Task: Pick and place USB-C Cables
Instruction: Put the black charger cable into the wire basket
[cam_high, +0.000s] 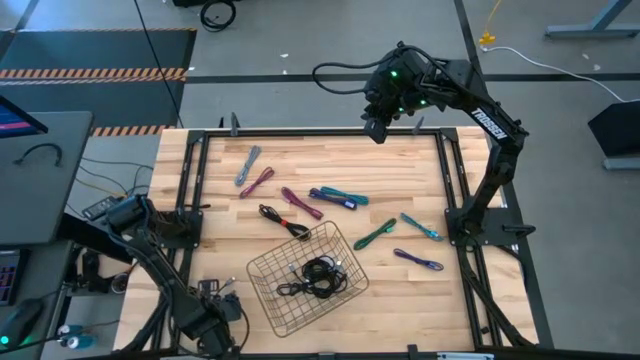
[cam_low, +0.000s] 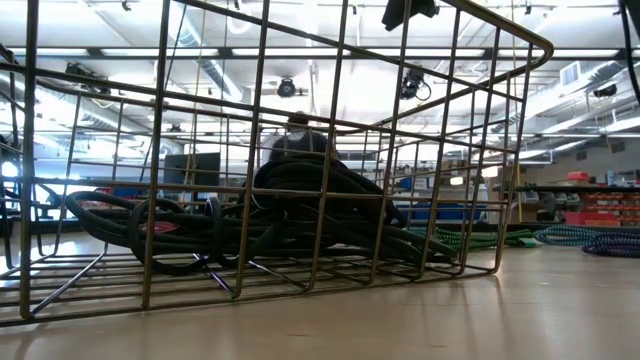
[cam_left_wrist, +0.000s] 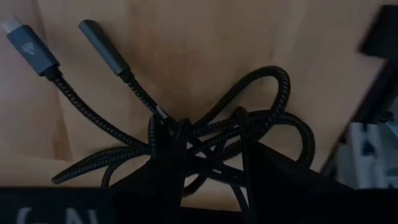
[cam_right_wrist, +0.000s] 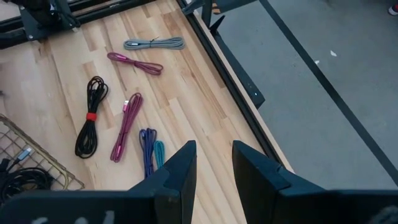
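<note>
- The USB-C cables are seen in 2 groups: several black ones (cam_high: 318, 275) are heaped in the wire mesh basket (cam_high: 262, 270) at the table's near middle, and the rest lie loose on the wooden table (cam_high: 420, 170) beyond and beside it.
- Among the loose ones, a grey cable (cam_right_wrist: 154, 43), 2 magenta cables (cam_right_wrist: 135, 63), a black cable with a red tie (cam_right_wrist: 90, 124) and a blue-and-teal pair (cam_right_wrist: 151, 155) are shown in the right wrist view.
- The cables are judged light, limp and braided; a grasp across the bundled middle is likely to hold better than one at a loose plug end.
- The left gripper (cam_left_wrist: 205, 168) is found low at the table's near-left corner, its arm folded back; a tangled black cable (cam_left_wrist: 205, 124) lies below its parted fingers, the 2 plugs trailing free.
- The right gripper (cam_right_wrist: 211, 168) is held high over the table's far edge, arm reaching up from its base on the right; its fingers (cam_right_wrist: 180, 168) are parted and nothing is carried.
- A tangle is the likely risk: 1 loop may drag a neighbour along.
</note>
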